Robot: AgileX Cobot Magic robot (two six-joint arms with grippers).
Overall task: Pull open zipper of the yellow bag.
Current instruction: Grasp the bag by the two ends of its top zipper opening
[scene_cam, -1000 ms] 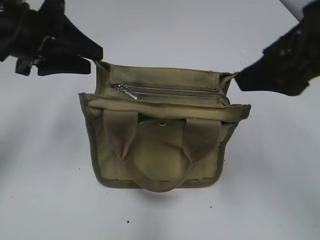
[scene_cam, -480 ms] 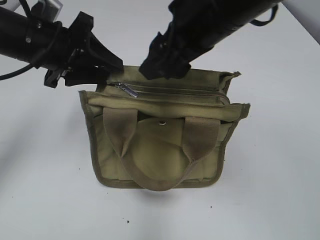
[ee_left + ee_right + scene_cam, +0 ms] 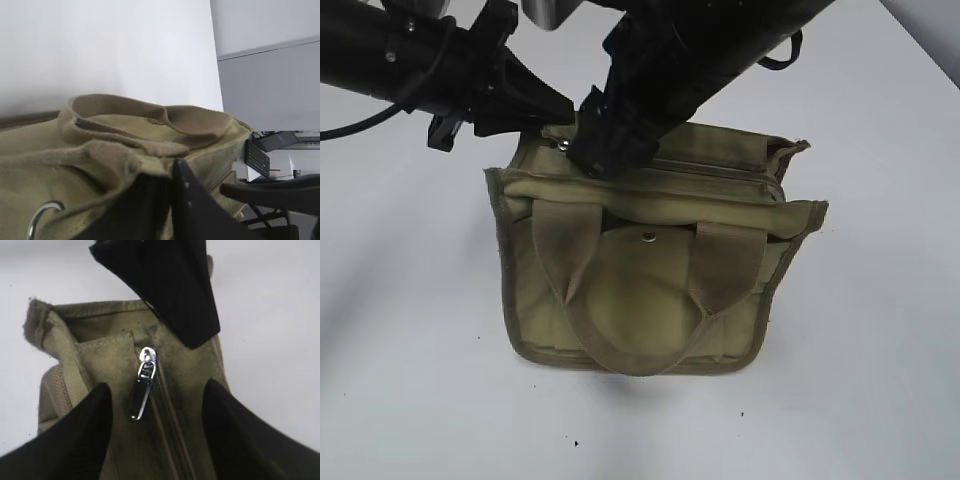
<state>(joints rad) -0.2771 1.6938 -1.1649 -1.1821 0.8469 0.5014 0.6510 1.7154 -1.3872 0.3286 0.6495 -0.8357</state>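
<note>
Running along the yellow bag (image 3: 195,390) — zipper (image 3: 165,425), pull (image 3: 143,383) hanging downward.

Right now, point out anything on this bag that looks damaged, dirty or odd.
The bag has dark grime smeared on the cloth beside the zipper, around the pull tab. The corner at the far end of its top edge is frayed. Nothing looks torn or spilled.
</note>
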